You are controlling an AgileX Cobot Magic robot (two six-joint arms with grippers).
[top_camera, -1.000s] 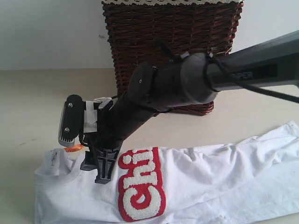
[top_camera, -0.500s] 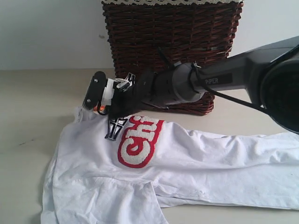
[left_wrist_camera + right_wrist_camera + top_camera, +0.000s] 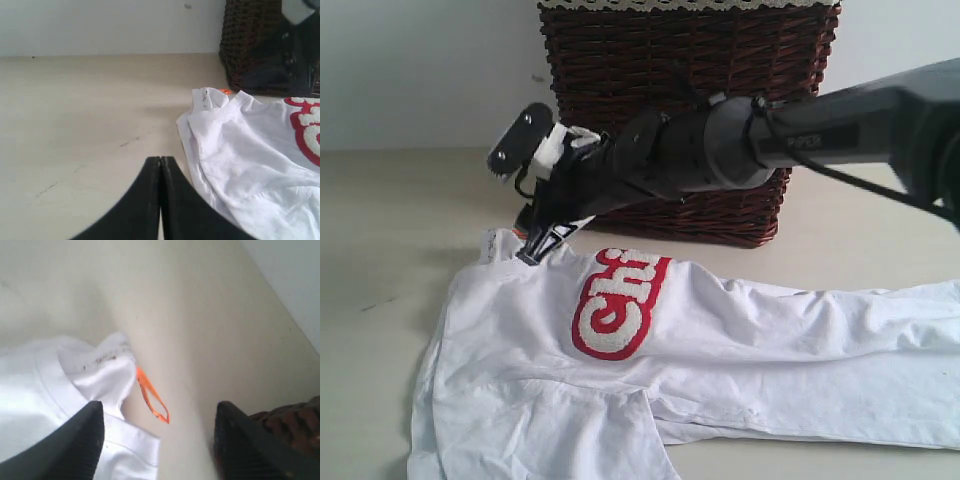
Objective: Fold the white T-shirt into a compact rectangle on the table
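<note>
Fingers [image 3: 82, 440] of our right arm hang spread, empty, over the white cotton T-shirt's [image 3: 720, 330] collar [image 3: 52, 382], likely to pinch it; left fingers [image 3: 150, 200] pressed together.

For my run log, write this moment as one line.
right gripper: open at collar; left gripper: shut; white cotton T-shirt: lying on pale beige table

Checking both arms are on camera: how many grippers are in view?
2. The right gripper hangs open over the collar of the white T-shirt, before the basket; the left gripper, shut, sits over the table beside the shirt.
</note>
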